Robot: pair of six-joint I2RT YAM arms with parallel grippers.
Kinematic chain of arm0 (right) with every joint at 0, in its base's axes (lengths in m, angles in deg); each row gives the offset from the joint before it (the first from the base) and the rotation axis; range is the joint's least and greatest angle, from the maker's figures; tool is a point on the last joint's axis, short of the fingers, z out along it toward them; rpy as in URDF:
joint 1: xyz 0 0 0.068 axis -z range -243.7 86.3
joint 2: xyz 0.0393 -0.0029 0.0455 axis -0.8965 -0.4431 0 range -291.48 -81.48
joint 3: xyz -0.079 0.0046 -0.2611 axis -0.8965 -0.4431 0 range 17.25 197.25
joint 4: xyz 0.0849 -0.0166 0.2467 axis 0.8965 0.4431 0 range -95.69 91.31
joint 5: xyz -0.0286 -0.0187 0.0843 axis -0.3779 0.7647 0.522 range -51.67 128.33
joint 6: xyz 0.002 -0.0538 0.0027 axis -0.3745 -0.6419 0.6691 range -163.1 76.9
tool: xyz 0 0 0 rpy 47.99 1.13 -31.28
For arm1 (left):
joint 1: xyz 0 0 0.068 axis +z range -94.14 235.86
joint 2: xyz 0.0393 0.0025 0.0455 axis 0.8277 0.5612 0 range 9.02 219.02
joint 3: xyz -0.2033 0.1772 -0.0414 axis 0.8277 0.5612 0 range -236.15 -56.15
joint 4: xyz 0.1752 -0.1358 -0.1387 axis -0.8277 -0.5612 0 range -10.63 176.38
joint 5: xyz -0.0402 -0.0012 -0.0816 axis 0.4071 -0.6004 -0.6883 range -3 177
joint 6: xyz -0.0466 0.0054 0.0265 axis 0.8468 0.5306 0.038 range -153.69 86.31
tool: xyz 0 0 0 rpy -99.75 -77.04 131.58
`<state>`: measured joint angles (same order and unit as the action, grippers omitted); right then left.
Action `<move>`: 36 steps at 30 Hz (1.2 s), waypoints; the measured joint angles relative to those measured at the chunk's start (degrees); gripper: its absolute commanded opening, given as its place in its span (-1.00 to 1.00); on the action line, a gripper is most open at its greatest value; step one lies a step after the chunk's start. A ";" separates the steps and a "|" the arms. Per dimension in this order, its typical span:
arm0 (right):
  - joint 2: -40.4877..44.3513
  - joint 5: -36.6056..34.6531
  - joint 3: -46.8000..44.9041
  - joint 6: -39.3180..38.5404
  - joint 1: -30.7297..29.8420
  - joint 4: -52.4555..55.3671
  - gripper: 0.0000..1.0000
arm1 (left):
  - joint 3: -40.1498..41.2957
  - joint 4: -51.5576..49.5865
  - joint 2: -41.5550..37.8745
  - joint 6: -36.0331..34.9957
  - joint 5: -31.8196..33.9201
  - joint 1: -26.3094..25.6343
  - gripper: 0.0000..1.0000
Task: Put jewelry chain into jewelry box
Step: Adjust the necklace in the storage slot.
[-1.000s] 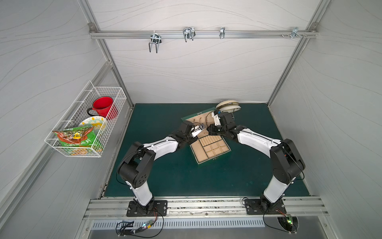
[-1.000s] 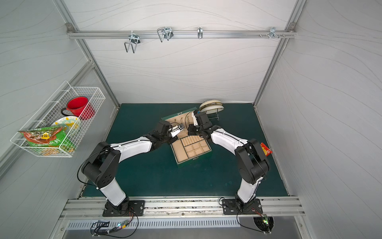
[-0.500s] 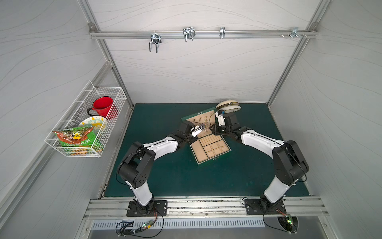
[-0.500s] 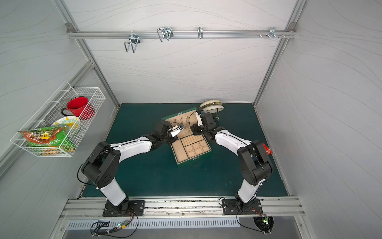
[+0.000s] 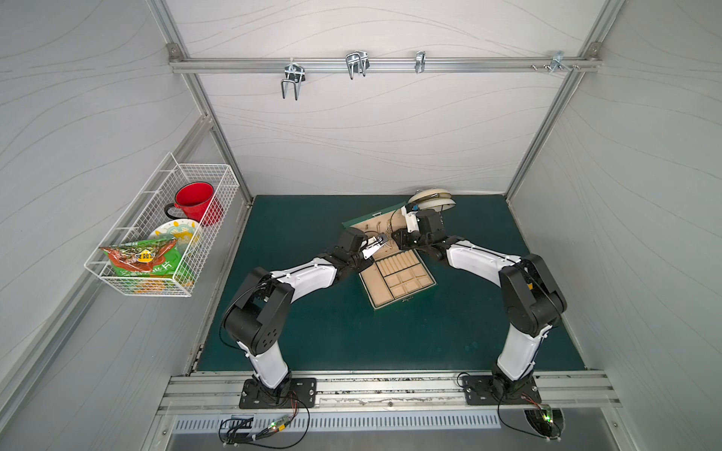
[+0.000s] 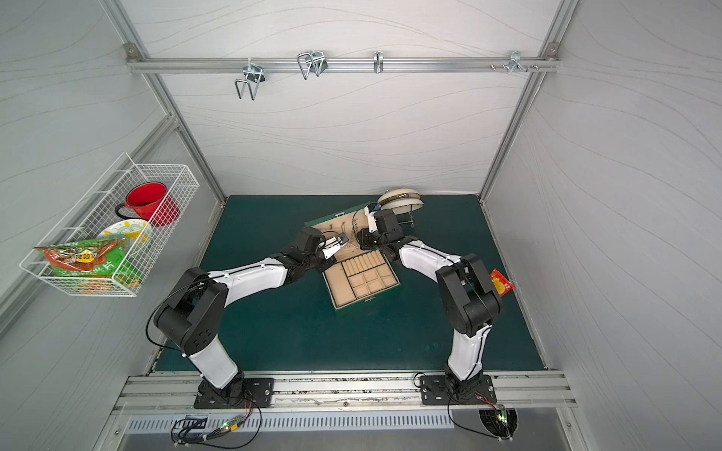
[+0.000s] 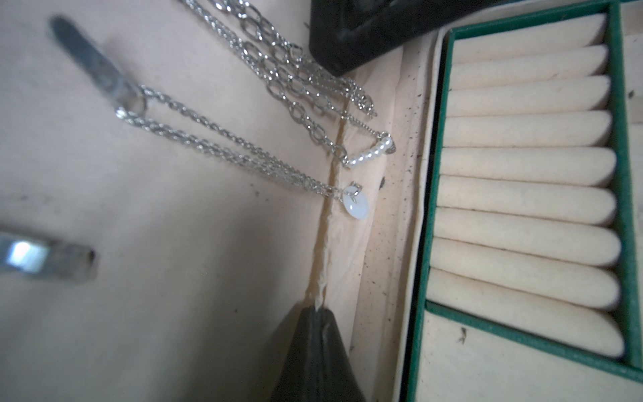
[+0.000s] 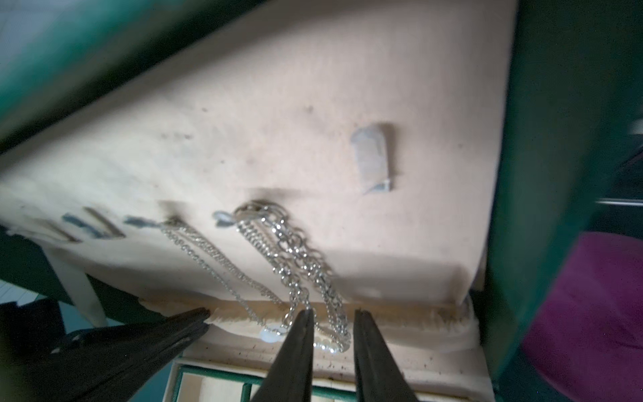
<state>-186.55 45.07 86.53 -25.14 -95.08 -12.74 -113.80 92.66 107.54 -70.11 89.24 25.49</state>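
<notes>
Left wrist view: my left claw [image 7: 318, 313] is clenched, its dark tips pressed against the frayed hem of the beige fabric pocket [image 7: 348, 271] in the open lid of the dark green rectangular jewelry box [image 7: 616, 104]. Just ahead of this claw, a fine silvery necklace [image 7: 208, 142] with a round white pendant hangs from a blurred metal hook [image 7: 94, 66]. Beyond it hangs the chunky-linked silvery metal jewelry chain [image 7: 278, 73], also inside the lid. In the right wrist view, my right claw [image 8: 332, 315] is released, its tips slightly parted around the jewelry chain's lowest loop. I cannot tell whether a tip touches it.
</notes>
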 measured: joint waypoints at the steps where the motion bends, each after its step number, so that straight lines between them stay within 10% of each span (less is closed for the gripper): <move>1: -0.39 -0.13 0.26 0.00 0.00 -0.02 -0.49 | 0.00 0.00 0.00 0.00 0.00 0.00 -1.00; 12: -3.58 0.02 2.73 0.37 0.00 -0.02 -0.61 | 0.00 -0.04 0.00 0.00 -0.04 0.00 -1.00; 18: -4.39 0.24 2.99 0.66 0.00 0.00 -0.99 | 0.00 -0.07 0.00 0.00 -0.02 0.02 -1.00; 36: 0.68 -1.57 -4.00 0.66 0.00 -1.09 -1.00 | 0.00 -0.04 0.00 0.00 0.37 0.02 -1.00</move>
<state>-185.88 43.50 82.53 -24.49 -95.08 -13.83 -113.80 92.61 107.54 -70.11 89.61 25.51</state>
